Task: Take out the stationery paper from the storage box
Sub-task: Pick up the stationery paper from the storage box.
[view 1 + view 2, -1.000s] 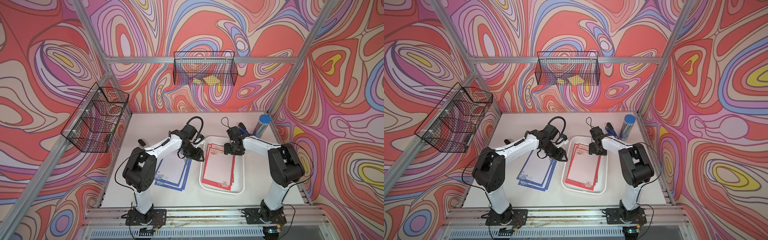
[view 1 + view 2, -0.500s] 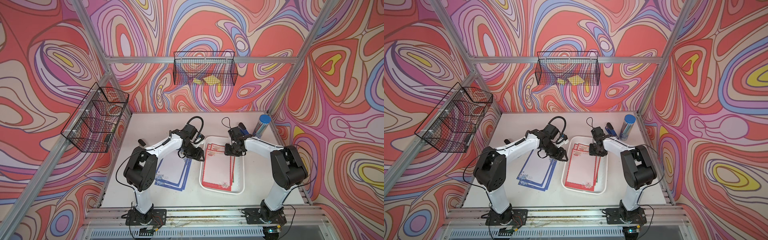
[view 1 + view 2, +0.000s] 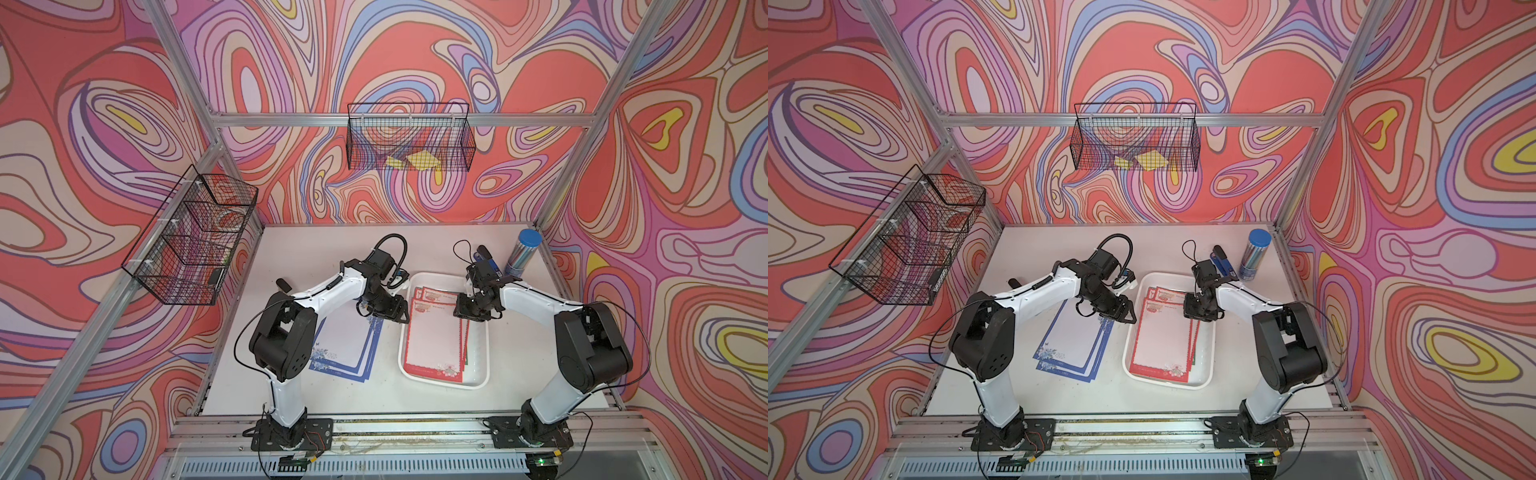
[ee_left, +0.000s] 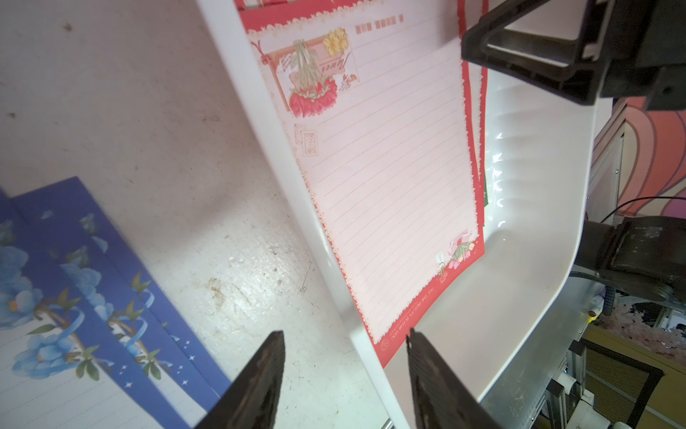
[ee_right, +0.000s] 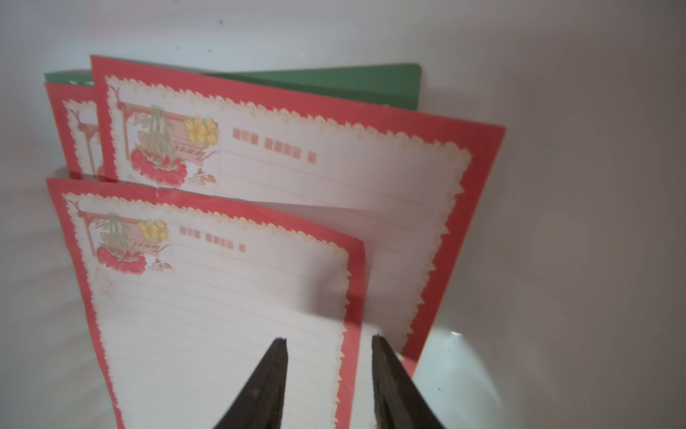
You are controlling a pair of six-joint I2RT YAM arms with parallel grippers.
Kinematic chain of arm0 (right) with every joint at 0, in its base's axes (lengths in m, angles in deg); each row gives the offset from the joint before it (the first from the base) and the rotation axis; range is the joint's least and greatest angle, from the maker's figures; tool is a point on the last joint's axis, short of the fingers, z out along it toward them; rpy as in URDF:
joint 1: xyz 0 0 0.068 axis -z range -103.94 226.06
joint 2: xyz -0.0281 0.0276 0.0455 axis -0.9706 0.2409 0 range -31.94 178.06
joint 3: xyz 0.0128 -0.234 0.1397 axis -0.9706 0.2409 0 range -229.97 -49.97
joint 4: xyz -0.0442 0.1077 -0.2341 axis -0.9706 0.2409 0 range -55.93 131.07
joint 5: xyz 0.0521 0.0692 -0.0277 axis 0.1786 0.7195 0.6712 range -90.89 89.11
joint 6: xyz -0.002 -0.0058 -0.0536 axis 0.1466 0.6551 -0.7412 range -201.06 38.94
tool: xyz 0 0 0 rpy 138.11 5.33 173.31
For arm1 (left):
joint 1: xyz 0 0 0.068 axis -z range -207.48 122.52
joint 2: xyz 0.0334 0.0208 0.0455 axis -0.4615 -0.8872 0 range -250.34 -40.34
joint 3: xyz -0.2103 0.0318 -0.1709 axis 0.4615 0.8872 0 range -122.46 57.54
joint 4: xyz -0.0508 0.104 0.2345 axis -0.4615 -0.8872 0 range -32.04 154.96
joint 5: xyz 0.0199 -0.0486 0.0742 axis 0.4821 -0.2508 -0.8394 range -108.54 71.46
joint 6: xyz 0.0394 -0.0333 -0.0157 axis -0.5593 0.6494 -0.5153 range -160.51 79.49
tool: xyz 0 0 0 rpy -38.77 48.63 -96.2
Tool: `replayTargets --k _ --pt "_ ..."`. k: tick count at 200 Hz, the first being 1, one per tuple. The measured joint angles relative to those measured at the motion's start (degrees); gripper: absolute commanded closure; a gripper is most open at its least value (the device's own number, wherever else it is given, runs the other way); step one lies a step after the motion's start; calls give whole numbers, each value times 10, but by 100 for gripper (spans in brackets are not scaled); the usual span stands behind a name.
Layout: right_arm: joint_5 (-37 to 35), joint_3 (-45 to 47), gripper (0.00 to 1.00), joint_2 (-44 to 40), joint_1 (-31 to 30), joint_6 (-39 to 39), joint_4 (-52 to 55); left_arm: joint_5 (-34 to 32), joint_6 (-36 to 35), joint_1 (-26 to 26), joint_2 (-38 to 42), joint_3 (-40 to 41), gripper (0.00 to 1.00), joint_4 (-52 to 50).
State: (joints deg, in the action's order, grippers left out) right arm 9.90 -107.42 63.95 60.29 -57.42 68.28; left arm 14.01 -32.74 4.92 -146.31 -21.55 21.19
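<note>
1. The right tool (image 5: 328, 340) is released. Its dark fingers (image 5: 267, 386) stand apart on either side of the red right-hand edge of the top sheet (image 5: 222, 315), which bows up between them; nothing is clamped.
2. The left tool (image 4: 345, 338) is also released and grasps nothing. Its jaws are apart, and the rim of the storage box (image 4: 267, 122) and a corner of the top sheet show between them.
3. The red-bordered stationery paper (image 3: 434, 340) lies fanned inside the box, right of centre in both top views. A green sheet (image 5: 334, 80) peeks out beneath it.
4. Blue-bordered sheets (image 3: 345, 345) lie in a loose stack on the bench (image 3: 316, 249), just left of the box and partly under the left arm.
5. A blue-capped tube (image 3: 523, 255) stands at the bench's upper right corner.
6. A wire basket (image 3: 409, 141) at upper centre holds yellow paper pieces (image 3: 415, 160). A second basket (image 3: 191, 241) hangs at the left of the frame.
</note>
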Motion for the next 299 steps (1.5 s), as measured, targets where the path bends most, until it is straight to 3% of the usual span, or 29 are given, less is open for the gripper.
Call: replayTargets --k 40,150,299 --pt "8 2 49 0 3 10 1 0 0 7 -4 0 43 0" --pt "62 20 49 9 3 53 -10 5 9 10 -15 -8 47 -2" --pt "121 27 66 -30 4 68 -2 7 11 10 -24 -8 47 -2"
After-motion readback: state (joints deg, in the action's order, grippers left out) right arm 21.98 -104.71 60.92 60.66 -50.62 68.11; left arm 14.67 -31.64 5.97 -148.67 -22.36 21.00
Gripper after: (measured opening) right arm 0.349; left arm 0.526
